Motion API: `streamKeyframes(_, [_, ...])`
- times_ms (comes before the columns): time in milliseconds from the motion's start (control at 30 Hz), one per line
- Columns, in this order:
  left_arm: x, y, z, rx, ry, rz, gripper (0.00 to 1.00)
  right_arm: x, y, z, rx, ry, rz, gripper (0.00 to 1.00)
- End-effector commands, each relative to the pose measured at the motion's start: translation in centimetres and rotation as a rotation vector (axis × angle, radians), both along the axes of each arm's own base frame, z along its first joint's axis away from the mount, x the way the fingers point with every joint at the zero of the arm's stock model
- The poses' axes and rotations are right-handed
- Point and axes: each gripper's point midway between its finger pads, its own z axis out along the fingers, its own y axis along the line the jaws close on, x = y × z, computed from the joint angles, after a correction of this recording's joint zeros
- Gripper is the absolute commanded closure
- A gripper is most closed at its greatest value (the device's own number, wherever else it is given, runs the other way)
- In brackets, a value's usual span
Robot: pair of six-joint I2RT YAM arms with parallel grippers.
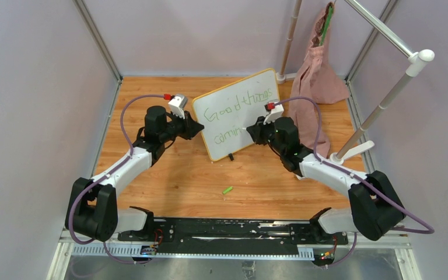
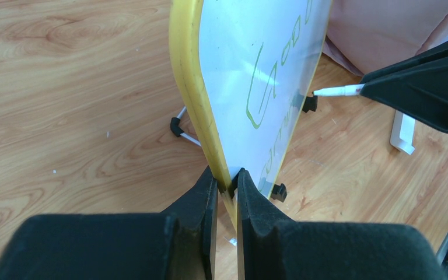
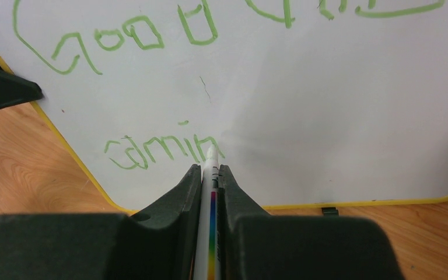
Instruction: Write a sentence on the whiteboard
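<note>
Yellow-framed whiteboard (image 1: 236, 123) | left gripper (image 2: 226, 179) clamped its edge, bracing it | right gripper (image 3: 210, 170) pinched green marker (image 3: 212, 158), tip at "comin"

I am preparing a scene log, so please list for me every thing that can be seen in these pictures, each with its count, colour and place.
whiteboard: one, white with yellow frame, standing tilted at the table's middle back
writing: two lines, green, on the whiteboard
marker: one, white, tip at the second line
small piece: one, green, perhaps a cap, lying in front of the board
cloth bag: one, pink, back right
pipe stand: one, white, right side
table: one, wooden
left gripper: black, clamped on the whiteboard's edge
right gripper: black, closed on the marker
</note>
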Motion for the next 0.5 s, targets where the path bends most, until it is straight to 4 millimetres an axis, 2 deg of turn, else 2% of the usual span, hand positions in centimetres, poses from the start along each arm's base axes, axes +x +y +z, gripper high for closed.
streamKeyframes(0, [0.6, 1.4, -1.0, 0.103, -0.037, 0.039, 1.00, 0.4, -1.1, 1.4, 0.012, -0.032, -0.045, 1.00])
streamKeyframes(200, [0.5, 1.3, -0.9, 0.104, -0.041, 0.039, 1.00, 1.3, -1.9, 1.3, -0.005, -0.049, -0.101, 1.00])
streamKeyframes(467, [0.5, 1.3, -0.9, 0.103, -0.040, 0.037, 1.00, 2.1, -1.6, 1.0, -0.017, -0.043, -0.107, 1.00])
